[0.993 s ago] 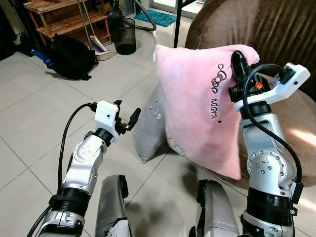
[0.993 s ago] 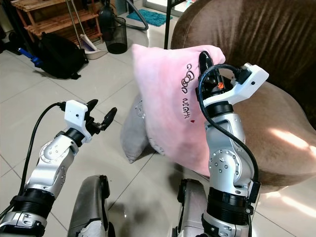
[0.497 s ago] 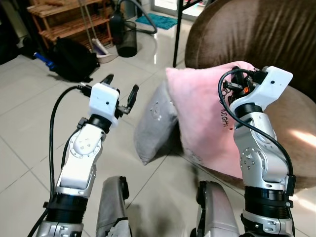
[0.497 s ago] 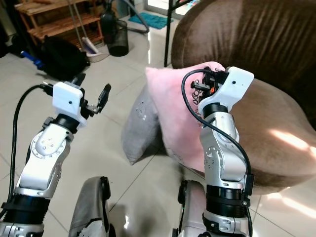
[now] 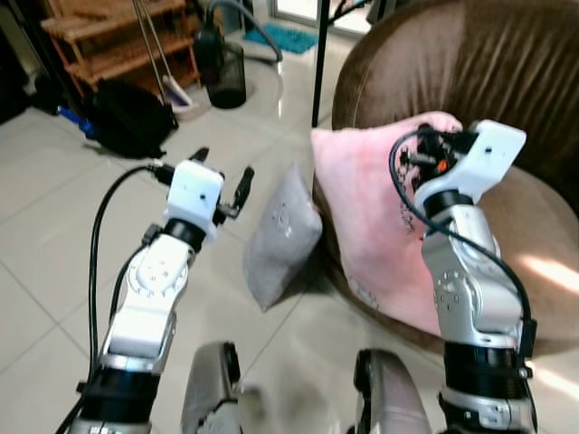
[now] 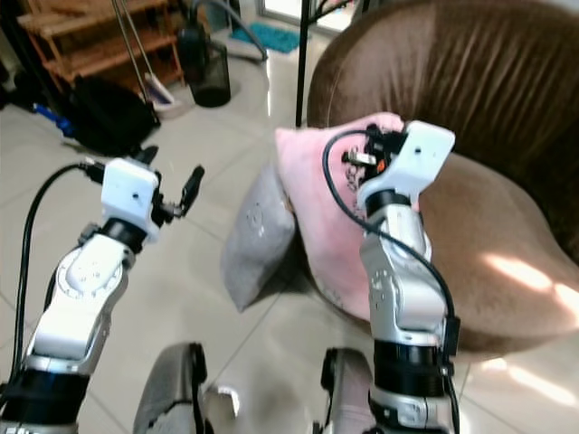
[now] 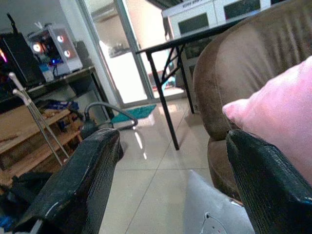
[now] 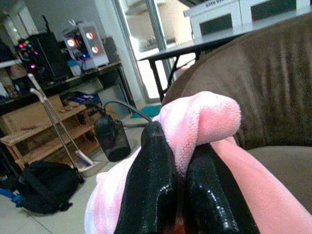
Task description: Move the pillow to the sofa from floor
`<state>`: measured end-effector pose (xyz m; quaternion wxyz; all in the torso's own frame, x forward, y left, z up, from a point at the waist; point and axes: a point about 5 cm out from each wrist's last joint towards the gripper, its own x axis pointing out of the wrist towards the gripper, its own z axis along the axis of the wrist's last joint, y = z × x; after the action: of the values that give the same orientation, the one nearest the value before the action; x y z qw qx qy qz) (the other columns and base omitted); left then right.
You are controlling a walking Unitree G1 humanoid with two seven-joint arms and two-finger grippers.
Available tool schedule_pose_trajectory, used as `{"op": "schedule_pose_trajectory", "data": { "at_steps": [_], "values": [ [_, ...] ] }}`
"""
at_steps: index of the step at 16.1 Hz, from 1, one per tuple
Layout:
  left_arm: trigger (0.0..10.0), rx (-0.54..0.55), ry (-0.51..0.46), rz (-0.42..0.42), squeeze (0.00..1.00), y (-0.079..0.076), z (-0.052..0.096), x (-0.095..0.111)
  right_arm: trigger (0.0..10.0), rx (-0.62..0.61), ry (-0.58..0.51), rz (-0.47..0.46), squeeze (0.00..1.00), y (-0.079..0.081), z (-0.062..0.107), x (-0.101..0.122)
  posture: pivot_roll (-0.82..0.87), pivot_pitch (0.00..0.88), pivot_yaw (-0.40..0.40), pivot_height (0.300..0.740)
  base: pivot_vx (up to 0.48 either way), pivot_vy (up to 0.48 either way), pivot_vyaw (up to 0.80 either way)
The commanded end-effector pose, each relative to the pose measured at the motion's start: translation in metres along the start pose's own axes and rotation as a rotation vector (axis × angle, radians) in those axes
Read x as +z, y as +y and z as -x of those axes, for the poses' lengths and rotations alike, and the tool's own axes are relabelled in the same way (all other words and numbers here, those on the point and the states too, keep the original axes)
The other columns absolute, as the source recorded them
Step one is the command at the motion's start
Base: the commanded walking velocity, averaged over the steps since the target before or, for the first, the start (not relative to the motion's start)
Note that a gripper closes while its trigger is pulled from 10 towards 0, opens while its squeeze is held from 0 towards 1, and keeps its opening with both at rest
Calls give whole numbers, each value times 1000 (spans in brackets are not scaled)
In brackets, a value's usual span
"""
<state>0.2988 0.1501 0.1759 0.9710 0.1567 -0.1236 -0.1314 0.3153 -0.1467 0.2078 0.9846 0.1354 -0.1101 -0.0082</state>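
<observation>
Pillow point(image 5: 366, 217), pinched by one corner in right gripper point(image 8: 175, 180) jaws, risks sliding off sofa point(image 5: 507, 54) edge once released.

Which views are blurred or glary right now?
Both eye views are slightly soft, with window glare on the floor tiles and a sun patch on the sofa; the right wrist view is sharp on the pink pillow, its background doorway overexposed.

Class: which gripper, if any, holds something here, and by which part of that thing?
The right gripper pinches the pink pillow by its top corner; the left gripper is open, holding nothing.
</observation>
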Motion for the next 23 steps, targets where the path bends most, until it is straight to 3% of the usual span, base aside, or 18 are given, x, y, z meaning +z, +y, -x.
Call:
{"op": "schedule_pose_trajectory", "data": {
  "at_steps": [1,9,16,19,23],
  "values": [
    [10000,8,-10,-17,0,2,2,5,10000,15,-36,7,0,4,0,7,4,0,1,654,0,0,0],
    [10000,0,11,-20,0,-1,2,4,10000,-27,-15,20,0,-3,1,2,-2,0,4,739,0,0,0],
    [10000,-1,22,-17,0,-2,1,2,10000,-36,-13,44,0,-6,2,-2,-4,0,4,740,0,0,0],
    [10000,-6,25,-14,0,-3,1,1,10000,-30,84,73,0,-5,4,-17,-3,0,6,740,0,0,0],
    [10000,12,44,15,0,-3,0,-1,10000,-57,105,61,0,-10,5,-22,-3,0,8,740,0,0,-800]
  ]
}}
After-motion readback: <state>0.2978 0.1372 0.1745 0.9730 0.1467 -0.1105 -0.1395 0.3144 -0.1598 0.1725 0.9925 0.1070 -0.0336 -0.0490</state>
